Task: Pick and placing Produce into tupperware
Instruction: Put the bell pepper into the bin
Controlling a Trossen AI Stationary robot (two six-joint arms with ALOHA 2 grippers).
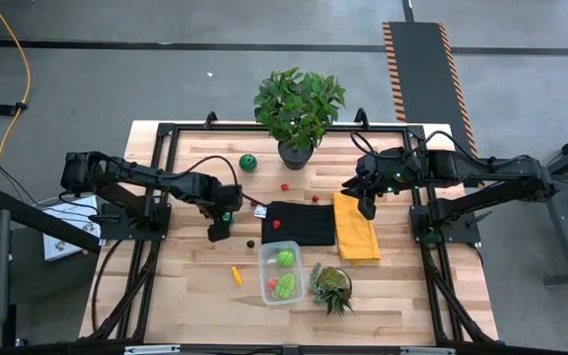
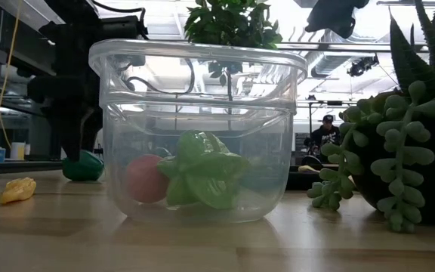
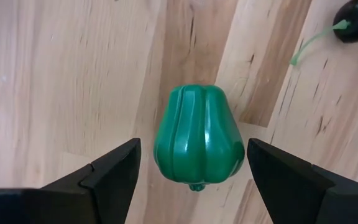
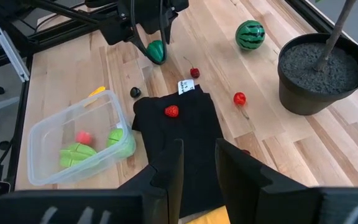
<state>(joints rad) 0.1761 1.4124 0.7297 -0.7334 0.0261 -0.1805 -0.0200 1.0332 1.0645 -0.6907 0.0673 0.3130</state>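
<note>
A green toy pepper point(image 3: 197, 146) lies on its side on the wooden table, left of the black cloth point(image 1: 302, 223). My left gripper point(image 3: 192, 149) points down over it, open, one finger on each side of the pepper and clear of it. The clear tupperware point(image 1: 282, 273) stands near the front edge with green pieces point(image 1: 285, 286) and a red piece point(image 2: 146, 179) inside. A yellow-orange piece point(image 1: 236, 275), a small watermelon point(image 1: 248, 162), red berries point(image 4: 239, 98) and a dark berry point(image 4: 135, 92) lie loose. My right gripper point(image 4: 199, 165) hangs above the cloths with a narrow gap between its fingers, holding nothing.
A potted leafy plant point(image 1: 298, 108) stands at the table's far edge. A spiky succulent point(image 1: 331, 286) sits right of the tupperware. A yellow cloth point(image 1: 355, 229) lies beside the black cloth, which bears one red berry point(image 4: 171, 111). Bare wood shows left of the tupperware.
</note>
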